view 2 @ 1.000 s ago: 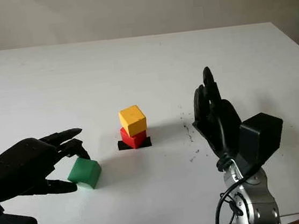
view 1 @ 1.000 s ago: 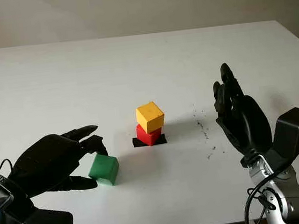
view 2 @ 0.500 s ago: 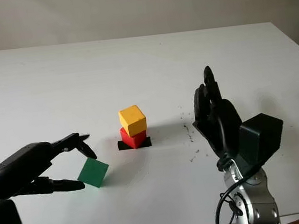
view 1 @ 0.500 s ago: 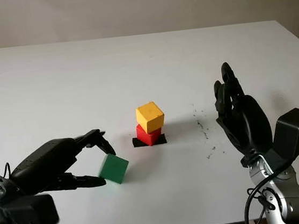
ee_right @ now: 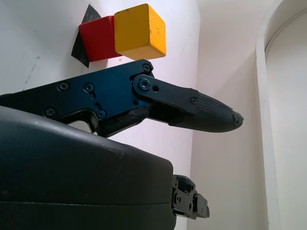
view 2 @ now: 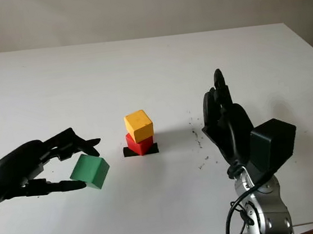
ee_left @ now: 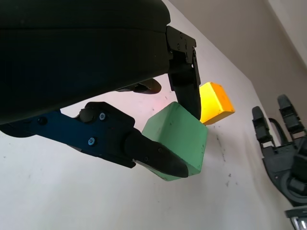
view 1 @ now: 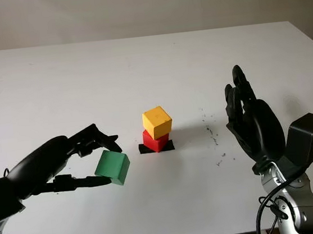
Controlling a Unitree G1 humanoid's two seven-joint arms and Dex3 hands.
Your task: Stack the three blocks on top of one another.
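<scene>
I am holding the green block [view 1: 112, 167] clear of the desk [view 1: 56, 83], left of the yellow block [view 1: 157, 122] stacked on the red block [view 1: 155, 141]. My left hand [view 1: 54, 165] fingers [ee_left: 153, 155] are clamping opposite faces. It appears light, rigid and smooth-sided, so slipping is likely. My right hand [view 1: 252, 123] is open at the right.

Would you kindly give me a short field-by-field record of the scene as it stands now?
stack: yellow cube block sits on red cube block, over a black square mark
green cube block: held off the white table, left of the stack
left hand: shut on the green block
right hand: open, raised right of the stack
</scene>
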